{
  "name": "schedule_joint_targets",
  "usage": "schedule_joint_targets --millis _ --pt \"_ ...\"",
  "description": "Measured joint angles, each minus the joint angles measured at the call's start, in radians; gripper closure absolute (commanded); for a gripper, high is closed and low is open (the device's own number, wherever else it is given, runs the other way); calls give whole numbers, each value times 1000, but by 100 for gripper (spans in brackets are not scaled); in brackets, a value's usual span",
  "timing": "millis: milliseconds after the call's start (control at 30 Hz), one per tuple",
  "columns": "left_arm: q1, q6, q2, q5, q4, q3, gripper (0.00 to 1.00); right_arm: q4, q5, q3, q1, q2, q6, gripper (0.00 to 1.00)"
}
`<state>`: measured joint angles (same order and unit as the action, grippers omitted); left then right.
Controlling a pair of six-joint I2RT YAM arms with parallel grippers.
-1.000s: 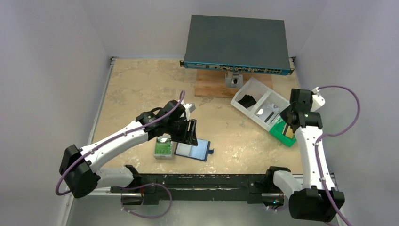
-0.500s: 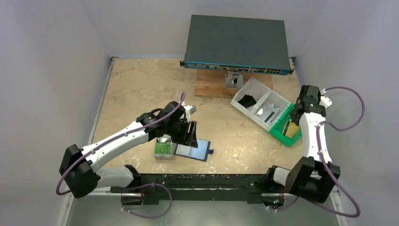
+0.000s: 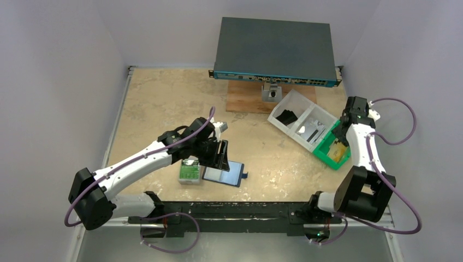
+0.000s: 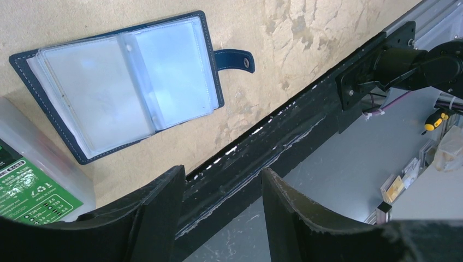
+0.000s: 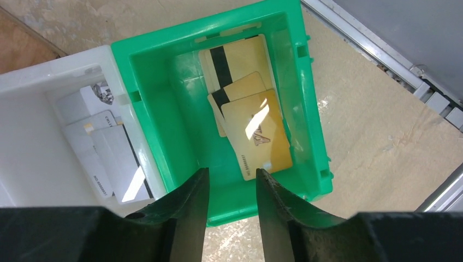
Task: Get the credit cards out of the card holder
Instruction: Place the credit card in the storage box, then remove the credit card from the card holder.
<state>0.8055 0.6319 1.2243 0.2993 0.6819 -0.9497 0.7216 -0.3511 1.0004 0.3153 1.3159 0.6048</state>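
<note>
The card holder (image 3: pixel 224 173) (image 4: pixel 120 82) lies open on the table, a navy wallet with clear sleeves and its snap tab (image 4: pixel 235 59) sticking out to the right. My left gripper (image 3: pixel 221 158) (image 4: pixel 221 172) hovers just above its near side, open, with nothing between the fingers. Three tan-gold credit cards (image 5: pixel 256 131) (image 3: pixel 338 153) lie overlapping in the green bin (image 5: pixel 136 82) (image 3: pixel 323 148), two showing a dark stripe. Directly over that bin my right gripper (image 5: pixel 232 172) (image 3: pixel 343 134) stands open and holds nothing.
A grey case with a green label (image 3: pixel 189 171) (image 4: pixel 27 185) sits left of the wallet. A white divided tray (image 3: pixel 297 117) (image 5: pixel 33 109) with white cards adjoins the green bin. At the back, a network switch (image 3: pixel 273 52) rests above a wooden board (image 3: pixel 245 98).
The right gripper has opened over the green bin, and its arm has swung back and lower. The left arm and the wallet have not moved.
</note>
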Motion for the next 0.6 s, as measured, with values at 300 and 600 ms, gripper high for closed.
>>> schedule_joint_targets --millis 300,600 --pt "-8 -1 0 -24 23 0 46 -5 94 0 -2 -37 -56 38" --pt "-37 3 -34 -73 46 2 46 -2 174 0 -163 -192 -61 25"
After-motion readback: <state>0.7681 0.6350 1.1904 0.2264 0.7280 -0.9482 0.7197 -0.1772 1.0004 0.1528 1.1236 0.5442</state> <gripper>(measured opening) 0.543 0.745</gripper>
